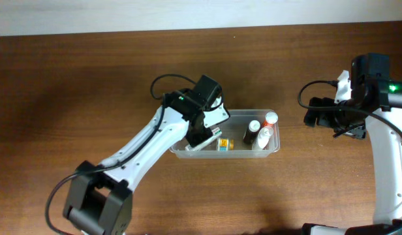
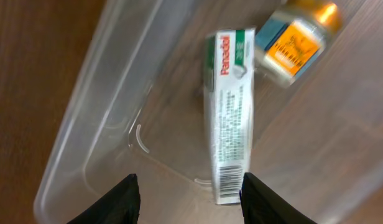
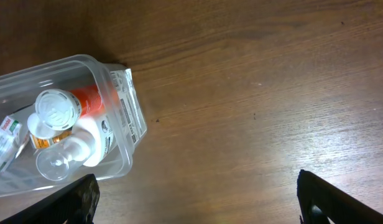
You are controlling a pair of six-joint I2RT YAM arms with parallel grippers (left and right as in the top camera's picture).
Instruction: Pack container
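Two pincers stand spread and empty by the container (image 1: 253, 111), which sits on the table (image 1: 57, 78) and looks light, thin-walled, slippery and flexible, best pinched at its rim: the left gripper (image 2: 190, 178) above its left end, the right gripper (image 3: 196, 176) apart beyond its right end.

orange-label bottle (image 2: 295, 38) blurred, cut off by top edge in left wrist view. overhead, container (image 1: 253, 155) left end hidden under left arm (image 1: 149, 147); print on bottles (image 1: 261, 136) inside too small to read.
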